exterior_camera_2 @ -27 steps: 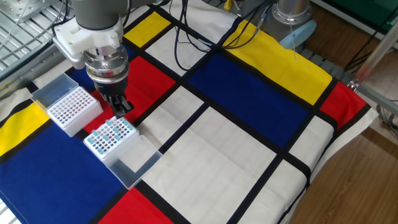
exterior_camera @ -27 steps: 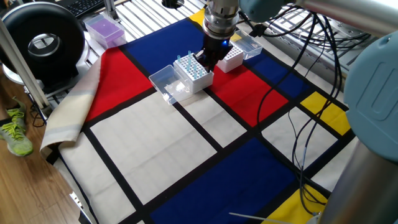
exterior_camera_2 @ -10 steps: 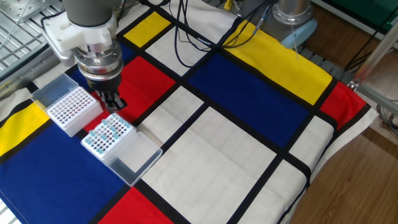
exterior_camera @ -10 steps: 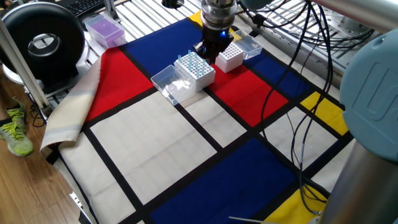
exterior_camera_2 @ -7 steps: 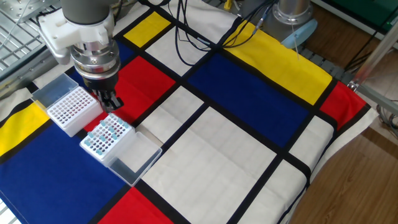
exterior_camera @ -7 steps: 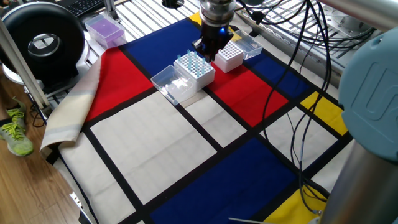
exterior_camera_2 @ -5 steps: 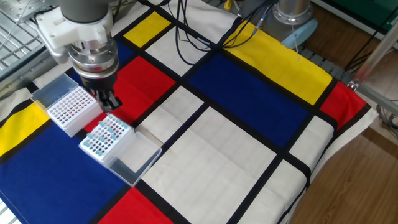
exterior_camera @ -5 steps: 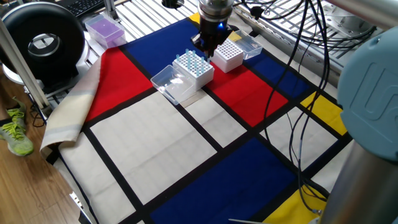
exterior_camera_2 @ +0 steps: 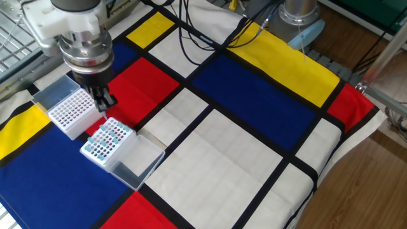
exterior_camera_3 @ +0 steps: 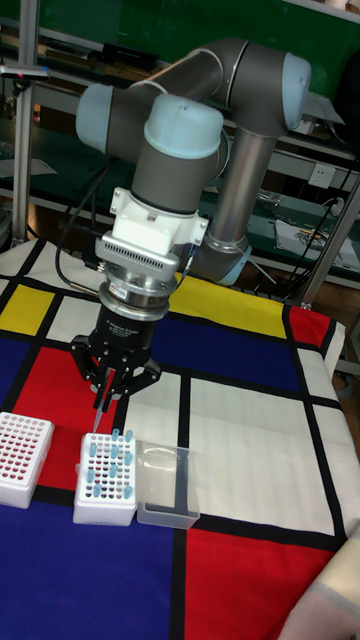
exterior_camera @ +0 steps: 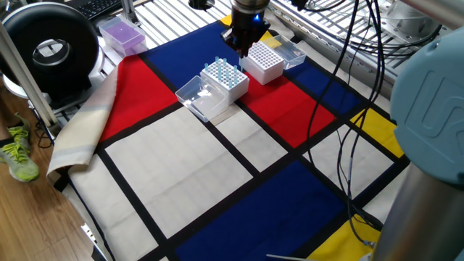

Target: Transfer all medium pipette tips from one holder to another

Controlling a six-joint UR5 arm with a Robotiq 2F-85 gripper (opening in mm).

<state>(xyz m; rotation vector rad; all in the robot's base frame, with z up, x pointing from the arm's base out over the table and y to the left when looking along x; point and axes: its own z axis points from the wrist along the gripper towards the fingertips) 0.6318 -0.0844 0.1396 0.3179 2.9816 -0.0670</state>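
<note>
Several pale-blue medium pipette tips point(exterior_camera: 224, 71) stand in a white holder point(exterior_camera_2: 105, 142) point(exterior_camera_3: 107, 483) with a clear hinged lid point(exterior_camera: 197, 97) lying open beside it. A second white perforated holder point(exterior_camera: 264, 65) point(exterior_camera_2: 70, 112) point(exterior_camera_3: 22, 458) stands next to it with its holes bare. My gripper point(exterior_camera: 242, 46) point(exterior_camera_2: 105, 102) point(exterior_camera_3: 103, 398) hangs above the gap between the two holders, clear of both. Its fingers are shut on one slender tip point(exterior_camera_3: 98, 418) that points down just above the filled holder's corner.
A checkered cloth point(exterior_camera: 167, 167) covers the table. The second holder's clear lid point(exterior_camera: 293, 51) lies beyond it. A purple box point(exterior_camera: 121, 32) and a black round device point(exterior_camera: 49, 47) sit at the far left; cables point(exterior_camera: 348, 109) hang at the right.
The gripper has risen off the filled holder and shifted toward the bare holder. The filled holder has slid a little with it.
</note>
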